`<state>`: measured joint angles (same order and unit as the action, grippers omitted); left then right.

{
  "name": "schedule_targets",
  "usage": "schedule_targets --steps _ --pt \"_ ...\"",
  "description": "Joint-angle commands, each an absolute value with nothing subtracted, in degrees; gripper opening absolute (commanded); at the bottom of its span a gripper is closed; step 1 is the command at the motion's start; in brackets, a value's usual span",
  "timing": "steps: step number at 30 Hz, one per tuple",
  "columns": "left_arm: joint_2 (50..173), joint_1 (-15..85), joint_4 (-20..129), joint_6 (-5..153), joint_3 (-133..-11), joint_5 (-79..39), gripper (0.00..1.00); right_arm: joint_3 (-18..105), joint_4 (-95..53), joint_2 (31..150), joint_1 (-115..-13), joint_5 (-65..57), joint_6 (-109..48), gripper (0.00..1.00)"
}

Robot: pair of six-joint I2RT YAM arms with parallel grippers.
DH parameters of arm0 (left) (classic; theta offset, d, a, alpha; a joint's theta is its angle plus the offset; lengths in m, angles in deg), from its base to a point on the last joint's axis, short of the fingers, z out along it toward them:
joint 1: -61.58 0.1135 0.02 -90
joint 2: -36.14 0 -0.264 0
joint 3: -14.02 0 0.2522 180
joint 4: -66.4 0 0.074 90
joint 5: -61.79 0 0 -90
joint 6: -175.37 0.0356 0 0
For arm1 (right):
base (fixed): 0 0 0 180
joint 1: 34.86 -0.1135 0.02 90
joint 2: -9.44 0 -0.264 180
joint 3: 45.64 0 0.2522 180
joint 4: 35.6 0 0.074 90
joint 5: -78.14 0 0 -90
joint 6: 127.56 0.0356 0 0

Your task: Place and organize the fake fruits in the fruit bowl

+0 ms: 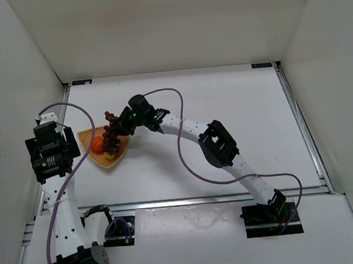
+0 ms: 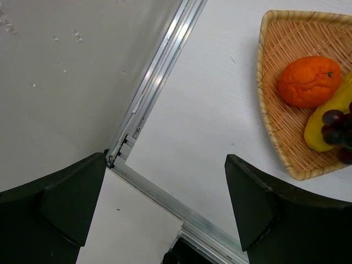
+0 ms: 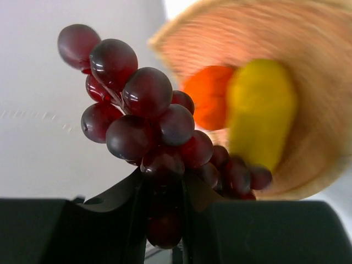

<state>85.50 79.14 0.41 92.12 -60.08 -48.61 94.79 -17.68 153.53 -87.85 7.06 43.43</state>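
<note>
left arm [image 1: 62,205] / right arm [image 1: 185,130]: white tube links, chunky black joints
cables [image 1: 179,145]: purple-ish, looping loose off both
bases [image 1: 272,217]: black blocks
left pincer fingers [image 2: 60,209]: matte black, blocky

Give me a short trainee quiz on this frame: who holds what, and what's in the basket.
1. True or false: the left gripper is shut on the orange.
2. Which fruit is the right gripper clamping? A) banana B) grapes C) orange
3. Fill in: ___ fruits lie unheld in the basket.

Key: 1 false, it is open and empty, off to the side of the basket. 2 B. 3 two, the orange and the banana.
</note>
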Motion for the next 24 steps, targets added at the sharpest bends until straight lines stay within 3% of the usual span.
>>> schedule_targets --steps 1,5,15,20,24 --pt "85.88 79.6 1.31 92.4 -59.24 -48.07 1.0 96.97 -21.93 156.65 -88.03 9.32 51.82 0.01" --pt "86.41 79.6 1.31 92.4 -58.72 -47.54 1.0 96.97 -21.93 157.97 -88.03 8.79 53.06 0.06" --pt "86.41 79.6 1.83 92.93 -58.19 -47.54 1.0 94.77 -17.63 157.19 -88.03 7.74 49.46 0.62" --pt "86.41 79.6 1.83 92.93 -58.19 -47.54 1.0 93.36 -11.49 153.24 -88.03 7.12 44.46 0.74" --pt "86.41 79.6 1.83 93.45 -57.66 -47.02 1.0 91.96 -6.82 150.86 -88.03 6.33 41.55 0.76"
